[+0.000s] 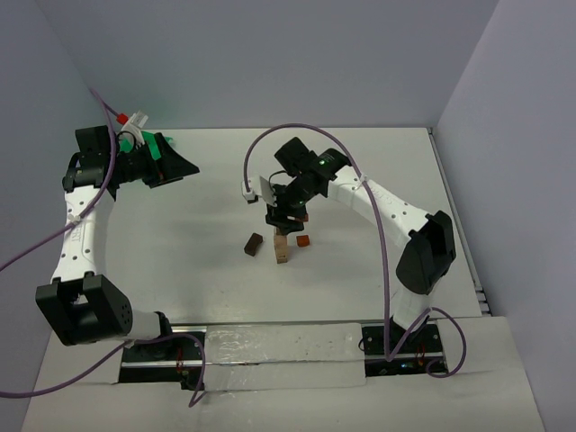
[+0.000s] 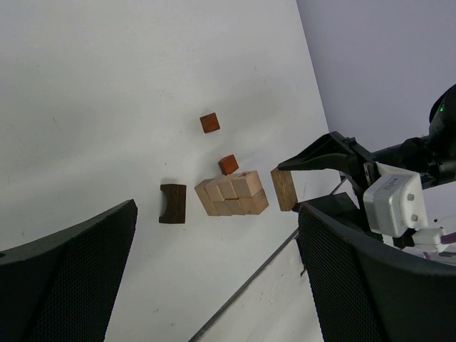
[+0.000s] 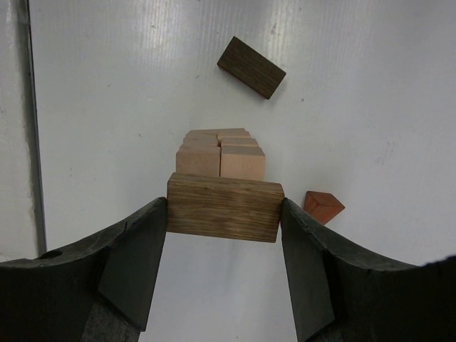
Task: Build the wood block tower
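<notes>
From above, the right hand point(image 1: 283, 219) hangs over the short tower point(image 1: 283, 248) on the bench point(image 1: 207, 270), the left hand point(image 1: 175, 166) well apart. Left wrist: that hand is spread wide on nothing, the carried block point(image 2: 283, 189) near the tower's top, seemingly not touching. Right wrist: the hand clamps the block's ends; released off-centre, I'd say it tips off or topples the stack.

Overhead camera faces down; both wrist cameras share the tower point(image 3: 221, 153)
</notes>
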